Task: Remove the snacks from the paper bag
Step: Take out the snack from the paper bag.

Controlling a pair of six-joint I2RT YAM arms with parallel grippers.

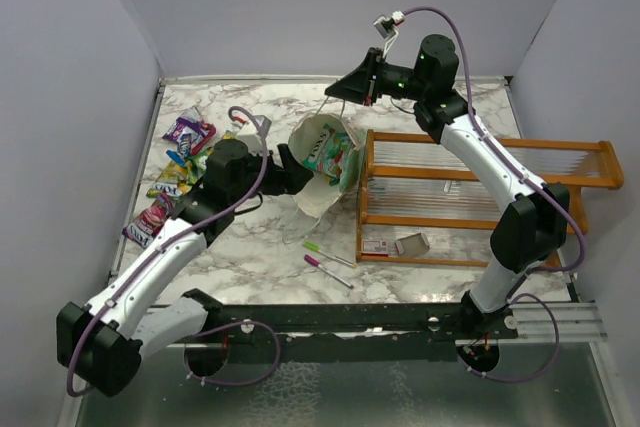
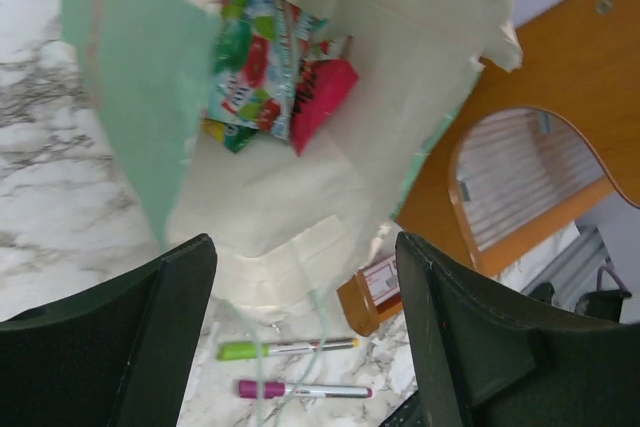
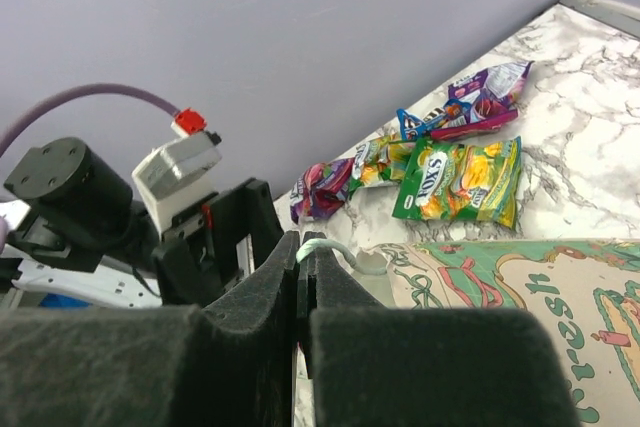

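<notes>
Padded fingers [image 3: 240, 347] of the right gripper [image 3: 300, 282] fill the bottom of its wrist view. They are pressed together on the thin string handle [image 3: 322, 245] of the paper bag [image 3: 520, 317], whose patterned mint side runs along the lower right. Only this view shows the loose snacks [image 3: 400, 147] up close. A green and yellow packet [image 3: 460, 179] has a label that seems to read NOKS, and a purple packet [image 3: 485, 97] lies at upper right. The other print is too small to read.

The left wrist view shows the left gripper [image 2: 305, 257] with its jaws spread wide, one dark finger at each lower corner, facing the bag's open mouth. This view looks inside. A green and red packet [image 2: 255, 62] and a pink packet [image 2: 322, 97] lie against the cream lining at upper middle, their lettering blurred.

From above, the bag [image 1: 320, 197] sits tilted at the frame's centre, just beside the left end of the orange rack [image 1: 480, 144]; whether they touch is unclear. The left gripper [image 1: 287, 172] is just to the left of the bag and the right gripper [image 1: 335, 94] is above it. The loose snacks [image 1: 180, 162] crowd the left edge by the wall. Two pens [image 1: 327, 259] lie below the bag, and bare marble table [image 1: 250, 267] stretches from them to the near rail.
</notes>
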